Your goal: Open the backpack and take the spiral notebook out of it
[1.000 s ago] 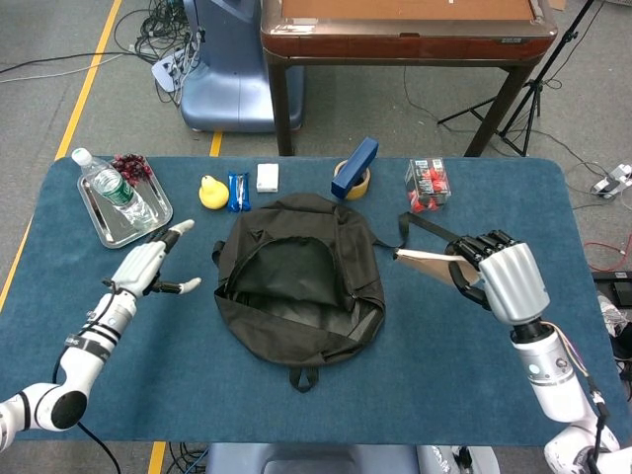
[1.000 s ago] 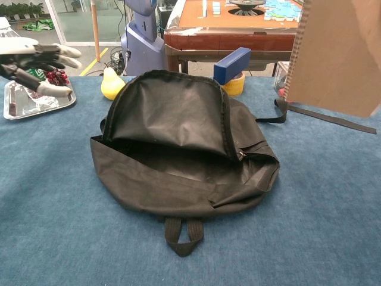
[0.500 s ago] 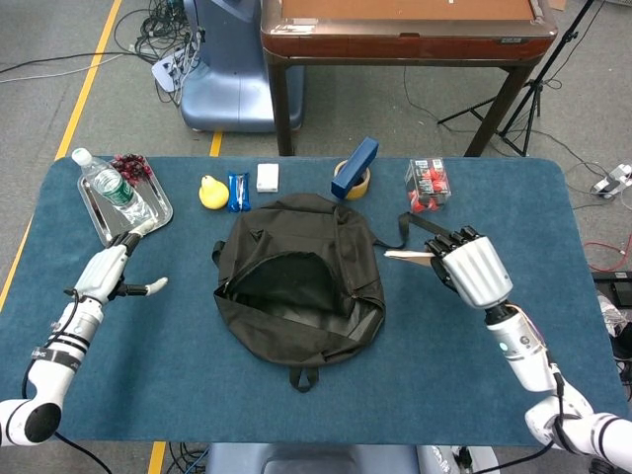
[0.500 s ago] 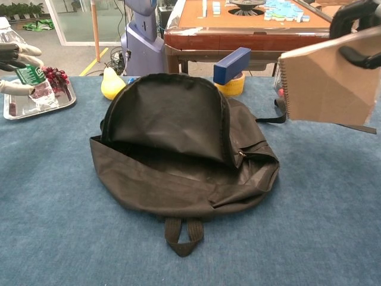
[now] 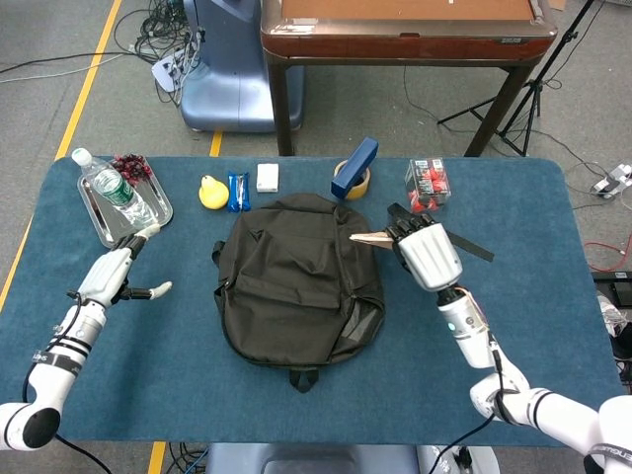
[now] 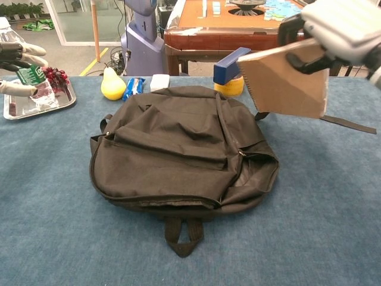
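Note:
The black backpack [image 5: 296, 281] lies flat mid-table with its front flap down over the opening [image 6: 172, 149]. My right hand [image 5: 425, 252] grips the brown-covered spiral notebook [image 6: 286, 86] and holds it in the air over the backpack's right shoulder, with the spiral edge toward the bag. In the head view the notebook [image 5: 370, 238] shows only as a thin edge poking left from the fingers. My left hand [image 5: 114, 276] hovers left of the bag, near the tray, fingers apart and holding nothing; in the chest view the left hand [image 6: 21, 59] sits at the far left edge.
A metal tray [image 5: 109, 232] with a water bottle [image 5: 114, 188] stands at the far left. A yellow pear [image 5: 211, 193], blue packet [image 5: 235, 191], white box [image 5: 267, 177], blue box [image 5: 355, 166] on a tape roll and a clear box [image 5: 428, 183] line the back. A strap [image 6: 348, 124] trails right.
My right hand has carried the notebook leftward, from the table's right side to over the backpack's right edge. The backpack's flap has dropped closed. My left hand drew back toward the tray.

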`<state>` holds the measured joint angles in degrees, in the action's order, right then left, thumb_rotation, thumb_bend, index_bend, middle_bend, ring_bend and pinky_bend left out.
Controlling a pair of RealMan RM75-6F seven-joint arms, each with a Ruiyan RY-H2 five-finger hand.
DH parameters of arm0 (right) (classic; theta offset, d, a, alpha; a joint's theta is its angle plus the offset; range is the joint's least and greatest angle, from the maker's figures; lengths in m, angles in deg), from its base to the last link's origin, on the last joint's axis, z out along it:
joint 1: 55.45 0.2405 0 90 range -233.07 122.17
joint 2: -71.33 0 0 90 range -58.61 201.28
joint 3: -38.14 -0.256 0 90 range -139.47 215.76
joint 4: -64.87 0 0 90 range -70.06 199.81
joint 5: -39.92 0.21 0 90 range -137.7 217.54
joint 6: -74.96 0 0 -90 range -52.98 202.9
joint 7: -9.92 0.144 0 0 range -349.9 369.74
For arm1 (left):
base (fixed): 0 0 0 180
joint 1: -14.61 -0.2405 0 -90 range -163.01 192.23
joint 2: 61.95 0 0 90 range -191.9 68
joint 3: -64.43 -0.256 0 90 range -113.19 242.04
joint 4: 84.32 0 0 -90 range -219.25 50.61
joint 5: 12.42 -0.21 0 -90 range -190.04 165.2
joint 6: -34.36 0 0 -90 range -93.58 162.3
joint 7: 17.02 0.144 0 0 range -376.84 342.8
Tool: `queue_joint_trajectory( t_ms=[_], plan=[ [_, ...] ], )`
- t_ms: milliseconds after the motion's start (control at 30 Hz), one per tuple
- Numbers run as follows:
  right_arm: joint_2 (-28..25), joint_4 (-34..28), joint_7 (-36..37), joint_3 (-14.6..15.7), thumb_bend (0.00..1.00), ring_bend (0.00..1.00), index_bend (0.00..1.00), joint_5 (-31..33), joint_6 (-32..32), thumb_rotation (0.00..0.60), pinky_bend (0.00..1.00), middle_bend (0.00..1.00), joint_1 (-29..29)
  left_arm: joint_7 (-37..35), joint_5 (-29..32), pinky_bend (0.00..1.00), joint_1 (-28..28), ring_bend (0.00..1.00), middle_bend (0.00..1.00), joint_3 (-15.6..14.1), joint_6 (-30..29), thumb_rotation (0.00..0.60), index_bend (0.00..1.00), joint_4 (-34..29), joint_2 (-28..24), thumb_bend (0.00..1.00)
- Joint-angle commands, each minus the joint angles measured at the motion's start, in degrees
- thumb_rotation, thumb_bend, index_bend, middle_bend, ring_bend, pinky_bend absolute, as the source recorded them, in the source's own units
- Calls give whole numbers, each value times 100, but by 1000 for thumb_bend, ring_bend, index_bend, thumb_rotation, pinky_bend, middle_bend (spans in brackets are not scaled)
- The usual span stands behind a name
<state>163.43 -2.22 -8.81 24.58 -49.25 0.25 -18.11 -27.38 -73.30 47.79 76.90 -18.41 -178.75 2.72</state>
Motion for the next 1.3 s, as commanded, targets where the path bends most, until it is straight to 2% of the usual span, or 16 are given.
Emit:
queue_joint_trajectory(
  t_ms=[33, 100, 233, 267, 300, 400, 567, 700, 767, 800, 833, 900, 1000, 1100, 1300],
  plan=[
    [165, -287, -400, 28, 485, 516, 799, 239, 364, 600, 506, 542, 129, -5, -4, 10, -10, 45, 72, 0, 3, 478, 33, -15, -13, 186],
    [185, -567, -693, 22, 405, 412, 572, 443, 547, 600, 435, 431, 143, -3, -13, 10, -17, 45, 72, -4, 14, 468, 33, -30, -31, 185],
    [40, -1291, -1147, -3, 316, 158, 87, 921, 822, 600, 259, 171, 83, -2, -28, 10, -34, 45, 72, -6, 25, 426, 33, -59, -78, 183],
    [-27, -1486, -1168, -3, 301, 109, 20, 1017, 877, 600, 230, 114, 61, -6, -30, 10, -39, 45, 73, -5, 23, 424, 33, -61, -86, 183],
    [-102, -1677, -1183, -1, 294, 80, 1, 1093, 918, 600, 217, 78, 41, -13, -29, 10, -45, 45, 73, -2, 21, 421, 33, -62, -91, 182],
    [-364, -2262, -1209, 35, 291, 40, 0, 1224, 985, 600, 200, 28, -22, -39, -23, 10, -58, 45, 72, 3, 25, 415, 33, -56, -96, 181],
    [-763, -2920, -1244, 88, 291, 31, 0, 1154, 764, 600, 181, 22, -174, -46, -55, 10, -81, 45, 73, 13, 2, 410, 33, -102, -135, 180],
    [-1099, -3229, -1104, 120, 291, 37, 0, 1067, 448, 600, 180, 82, -400, -34, -85, 10, -123, 45, 72, 28, -81, 415, 33, -161, -195, 181],
    [-1285, -3319, -979, 152, 291, 95, 15, 954, 211, 600, 214, 155, -558, -12, -67, 10, -157, 45, 73, 38, -150, 494, 34, -173, -217, 180],
    [-1374, -3370, -909, 176, 291, 143, 49, 935, 144, 600, 245, 204, -628, 4, -56, 10, -178, 45, 73, 43, -200, 561, 35, -171, -216, 180],
    [-1501, -3453, -792, 209, 291, 188, 96, 906, 60, 600, 279, 248, -722, 35, -43, 10, -209, 45, 72, 40, -263, 600, 38, -157, -219, 180],
    [-1723, -3606, -625, 279, 291, 308, 262, 911, 9, 600, 380, 345, -857, 66, -18, 10, -262, 46, 73, 25, -335, 600, 47, -118, -230, 180],
    [-2138, -3830, -422, 434, 314, 430, 459, 876, -82, 600, 479, 445, -1098, 66, 7, 10, -413, 46, 73, 2, -547, 600, 62, -65, -239, 180],
    [-2509, -3932, -191, 615, 345, 482, 530, 822, -241, 600, 491, 508, -1383, 104, -65, 10, -610, 48, 73, -96, -779, 600, 69, -10, -271, 180],
    [-3070, -3931, 386, 991, 388, 486, 552, 620, -639, 600, 491, 523, -1982, 325, -415, 10, -1126, 53, 72, -343, -1579, 600, 95, -43, -281, 180]
  ],
)
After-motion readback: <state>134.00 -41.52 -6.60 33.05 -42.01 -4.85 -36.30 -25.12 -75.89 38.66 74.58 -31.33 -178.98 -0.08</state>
